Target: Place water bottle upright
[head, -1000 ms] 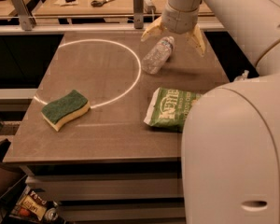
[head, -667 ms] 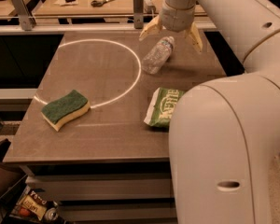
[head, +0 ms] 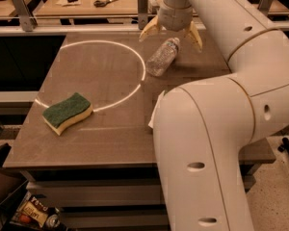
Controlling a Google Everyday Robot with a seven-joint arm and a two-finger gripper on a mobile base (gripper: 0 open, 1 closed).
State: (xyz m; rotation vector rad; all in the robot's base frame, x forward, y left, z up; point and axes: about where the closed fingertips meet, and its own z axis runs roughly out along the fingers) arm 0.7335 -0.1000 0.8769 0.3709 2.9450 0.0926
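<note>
The water bottle (head: 163, 57), clear crinkly plastic with a small cap, lies on its side on the brown table (head: 86, 143), cap end pointing up-right toward the gripper. My gripper (head: 171, 33) is open just above and behind the bottle's cap end. Its two yellowish fingers (head: 148, 31) spread to either side, and it holds nothing. The bottle rests at the right edge of a white circle (head: 72, 44) marked on the table.
A green-and-yellow sponge (head: 67, 112) lies at the table's front left. My arm's large white body (head: 207, 148) covers the table's right front and all but a white edge of the chip bag (head: 155, 114). A workbench with tools (head: 106, 2) stands behind.
The arm's body has swung further across the view and now covers the green chip bag. The gripper stays open by the bottle's cap end; the bottle still lies on its side.
</note>
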